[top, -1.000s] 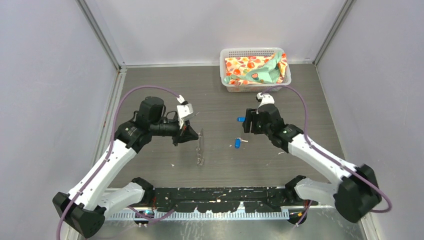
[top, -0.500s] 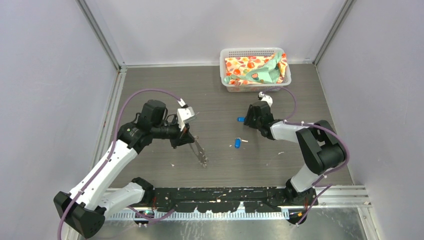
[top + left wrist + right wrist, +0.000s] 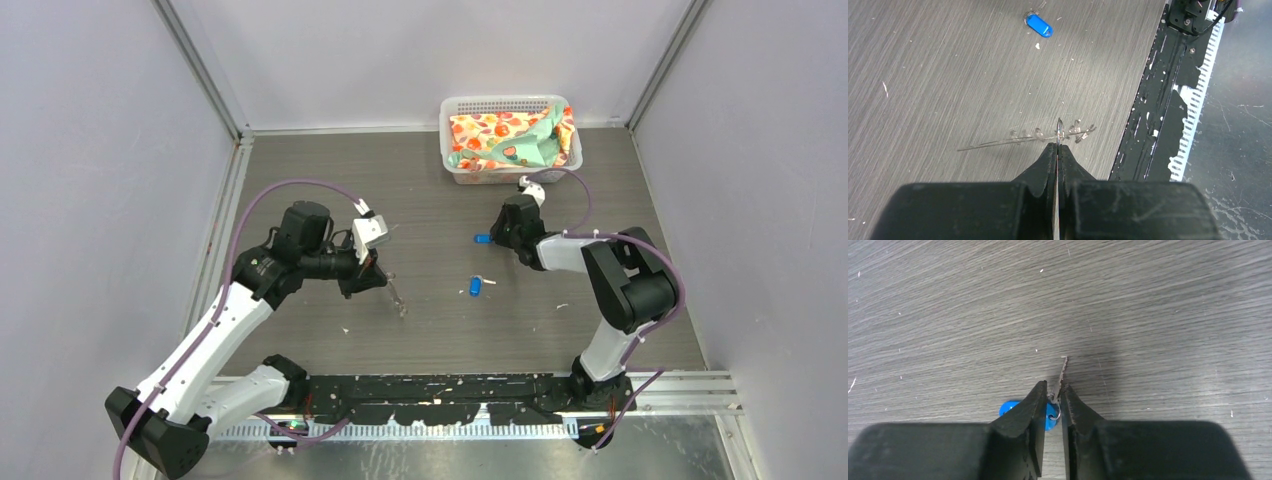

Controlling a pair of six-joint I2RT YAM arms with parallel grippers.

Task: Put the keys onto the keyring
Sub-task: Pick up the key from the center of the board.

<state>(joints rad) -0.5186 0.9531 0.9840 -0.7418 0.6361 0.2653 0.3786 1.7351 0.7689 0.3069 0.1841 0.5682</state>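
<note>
Two keys from above: held key at your right gripper, loose key at its 7 o'clock; basket at 12, out of the way. Left wrist: left gripper jaws pressed on the thin, likely springy keyring. Right wrist: jaws pinch the light, slippery-looking held key by its metal blade; blade leads.

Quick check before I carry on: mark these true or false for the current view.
1. The left fingers are shut on the keyring. True.
2. Both keys lie loose on the table. False: the right fingers pinch the farther key; only the nearer key lies loose.
3. A key already hangs on the keyring. False: neither key touches it.
4. The basket holds patterned cloth. True.
</note>
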